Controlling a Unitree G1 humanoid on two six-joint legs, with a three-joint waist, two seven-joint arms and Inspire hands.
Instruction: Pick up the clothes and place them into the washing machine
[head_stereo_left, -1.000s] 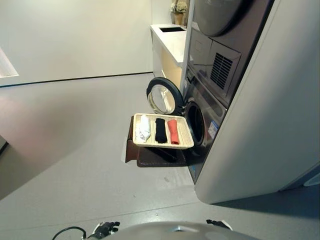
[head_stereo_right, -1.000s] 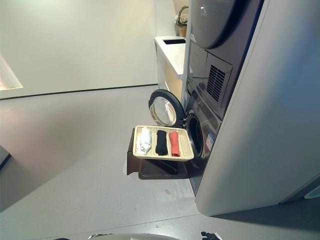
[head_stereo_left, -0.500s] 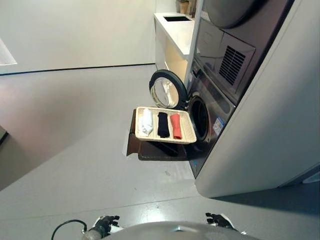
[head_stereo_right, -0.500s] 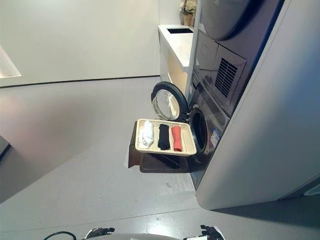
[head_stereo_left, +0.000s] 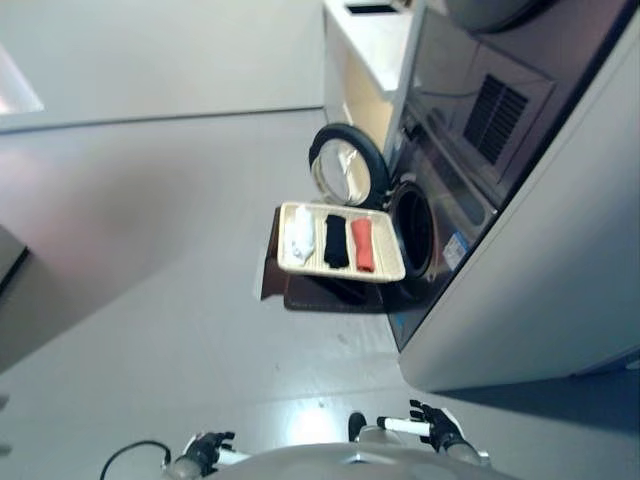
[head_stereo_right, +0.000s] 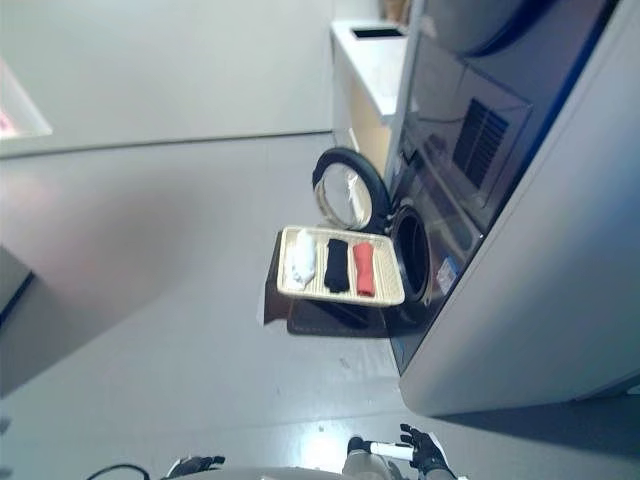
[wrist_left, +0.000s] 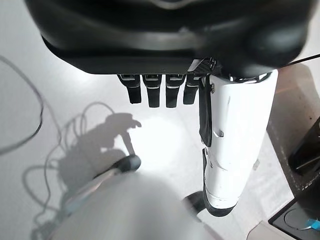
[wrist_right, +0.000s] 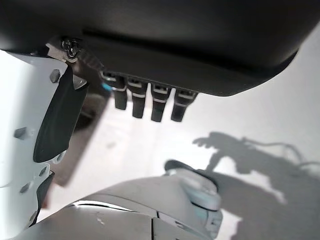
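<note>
— Left eye view: where do your clothes (head_stereo_left: 337, 241) lie?
— In the tray (head_stereo_left: 390, 272) by the washing machine (head_stereo_left: 415, 225), well ahead. Your right hand (head_stereo_left: 432, 427) is nearer; left hand (head_stereo_left: 205, 449) too hangs relaxed, empty.

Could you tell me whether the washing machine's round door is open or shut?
Open: the door stands swung aside, leaving the dark drum opening exposed.

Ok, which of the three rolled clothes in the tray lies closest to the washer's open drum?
The red roll: it lies at the tray's end beside the drum opening, with the black roll in the middle and the white roll farthest away.
</note>
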